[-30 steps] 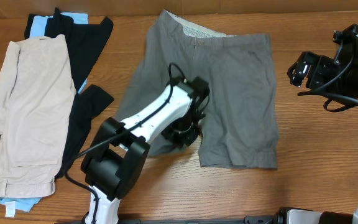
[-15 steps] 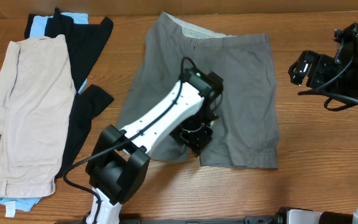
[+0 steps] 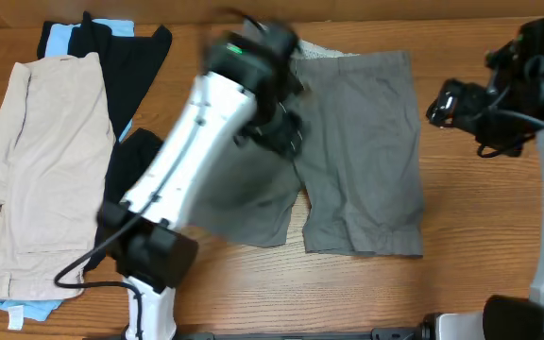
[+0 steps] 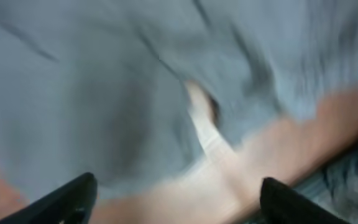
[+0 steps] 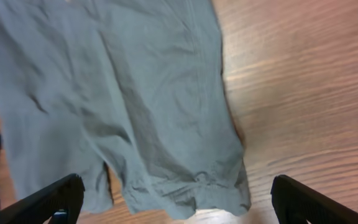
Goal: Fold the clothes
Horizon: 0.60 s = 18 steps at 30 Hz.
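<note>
Overhead, the grey shorts (image 3: 366, 151) lie spread on the wooden table (image 3: 480, 274); the left gripper (image 4: 178, 200) (blurred) and the right gripper (image 5: 179, 200) both gape wide, holding nothing.

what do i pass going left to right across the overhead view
beige shorts → black garment → grey shorts → right tool

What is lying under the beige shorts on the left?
A black garment and a light blue cloth stick out from under the beige shorts; their covered parts cannot be seen.
</note>
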Motion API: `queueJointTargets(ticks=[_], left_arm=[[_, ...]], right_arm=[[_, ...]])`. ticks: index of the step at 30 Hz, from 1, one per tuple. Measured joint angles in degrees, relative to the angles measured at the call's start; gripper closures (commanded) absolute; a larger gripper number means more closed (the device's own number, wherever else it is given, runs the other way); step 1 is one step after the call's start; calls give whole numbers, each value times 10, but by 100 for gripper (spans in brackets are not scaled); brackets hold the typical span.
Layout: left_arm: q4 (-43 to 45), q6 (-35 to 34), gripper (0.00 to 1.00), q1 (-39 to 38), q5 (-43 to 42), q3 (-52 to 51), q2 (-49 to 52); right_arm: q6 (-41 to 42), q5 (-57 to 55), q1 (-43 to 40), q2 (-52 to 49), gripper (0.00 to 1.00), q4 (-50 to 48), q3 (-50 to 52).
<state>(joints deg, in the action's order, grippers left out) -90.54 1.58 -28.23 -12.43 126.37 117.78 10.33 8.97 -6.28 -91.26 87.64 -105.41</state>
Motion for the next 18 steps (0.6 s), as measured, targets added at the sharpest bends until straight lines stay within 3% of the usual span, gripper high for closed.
queueJointTargets(ticks=[7, 13, 18], left_arm=[[56, -2, 2, 101, 7, 25, 0], [74, -1, 2, 125, 10, 25, 0], [94, -1, 0, 126, 35, 25, 0]], right_arm=[[10, 0, 0, -22, 0, -68, 142], [25, -2, 0, -23, 1, -184, 273], [38, -2, 0, -24, 21, -326, 398]])
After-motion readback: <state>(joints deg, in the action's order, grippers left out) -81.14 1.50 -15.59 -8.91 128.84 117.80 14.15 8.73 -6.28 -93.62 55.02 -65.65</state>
